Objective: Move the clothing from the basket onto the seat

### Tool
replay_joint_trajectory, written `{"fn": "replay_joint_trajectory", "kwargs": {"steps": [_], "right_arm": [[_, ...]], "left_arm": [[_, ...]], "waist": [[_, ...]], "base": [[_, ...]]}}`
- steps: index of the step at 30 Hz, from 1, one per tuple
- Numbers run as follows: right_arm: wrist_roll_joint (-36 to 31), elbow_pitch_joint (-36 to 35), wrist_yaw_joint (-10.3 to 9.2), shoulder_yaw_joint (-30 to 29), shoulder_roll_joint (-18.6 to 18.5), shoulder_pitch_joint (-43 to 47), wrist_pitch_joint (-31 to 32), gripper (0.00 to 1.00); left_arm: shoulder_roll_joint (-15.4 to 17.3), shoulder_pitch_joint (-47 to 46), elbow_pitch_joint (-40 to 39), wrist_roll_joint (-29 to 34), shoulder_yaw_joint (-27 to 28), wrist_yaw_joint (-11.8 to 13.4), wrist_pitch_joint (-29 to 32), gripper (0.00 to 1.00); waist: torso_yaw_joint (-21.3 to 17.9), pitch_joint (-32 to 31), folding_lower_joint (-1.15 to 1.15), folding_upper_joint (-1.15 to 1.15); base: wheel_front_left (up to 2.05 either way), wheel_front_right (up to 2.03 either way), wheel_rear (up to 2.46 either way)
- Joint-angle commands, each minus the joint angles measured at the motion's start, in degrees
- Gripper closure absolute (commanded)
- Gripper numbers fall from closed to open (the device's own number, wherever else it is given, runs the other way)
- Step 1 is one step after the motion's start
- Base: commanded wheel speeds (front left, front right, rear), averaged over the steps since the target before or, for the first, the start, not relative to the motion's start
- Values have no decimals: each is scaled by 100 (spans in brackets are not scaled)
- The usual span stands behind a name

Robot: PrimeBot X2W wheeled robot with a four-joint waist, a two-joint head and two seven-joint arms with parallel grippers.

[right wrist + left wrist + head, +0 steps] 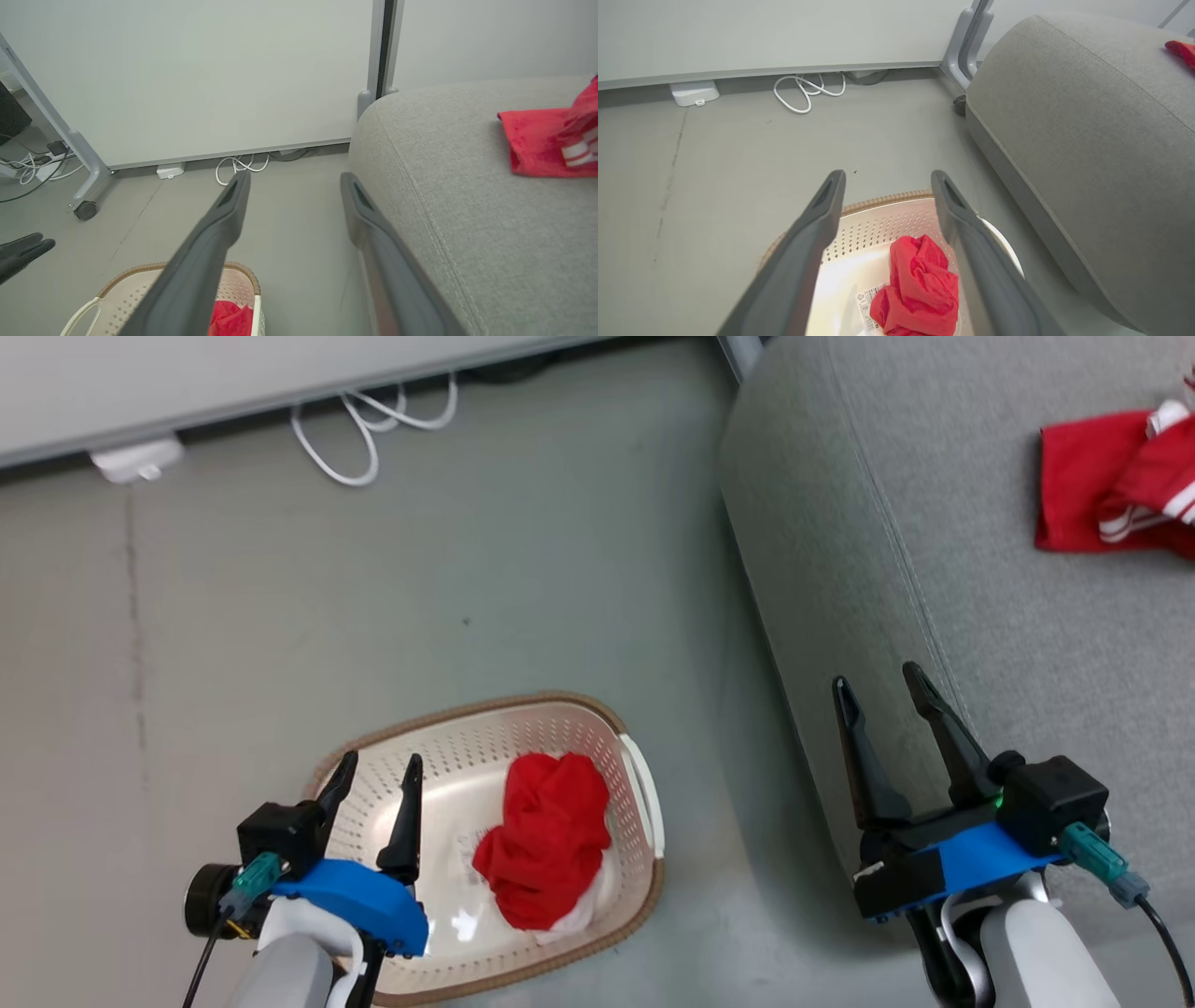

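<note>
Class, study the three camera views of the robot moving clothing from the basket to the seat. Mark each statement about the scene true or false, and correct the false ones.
1. A crumpled red garment lies in the basket. True.
2. The seat holds no clothing. False: a second red garment lies on it.
3. The left gripper is shut on fabric. False: it is open and empty, over the basket.
4. The right gripper is open and holds nothing. True.
5. The basket stands on the seat. False: it stands on the floor beside the seat.

left hand / right hand: 2 dark fingers each | blue mounts | teal plugs | pale forearms
</note>
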Motion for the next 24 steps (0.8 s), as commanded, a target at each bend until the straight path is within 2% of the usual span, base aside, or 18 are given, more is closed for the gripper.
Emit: {"fn": "replay_joint_trajectory", "kwargs": {"steps": [1,11,18,24], "right_arm": [[44,2,2,26,1,-122,-46,0],[146,-51,2,212,2,-471,-216,0],[248,-160,1,355,2,-627,-291,0],[358,-138,1,468,2,-725,-345,0]], "left_arm": [[62,-181,84,-37,-57,-3,-16,0],[312,-1220,1373,-525,-1194,-2,182,0],[309,-1846,2038,-1238,-1461,-2,768,0],[267,-2311,2389,-1639,-1528,-2,1013,0]], "waist": [[-374,474,-1,0],[-777,1408,-1,0],[-910,1974,-1,0],[-992,2379,-1,0]], "base": [[0,0,0],[0,0,0],[0,0,0],[0,0,0]]}}
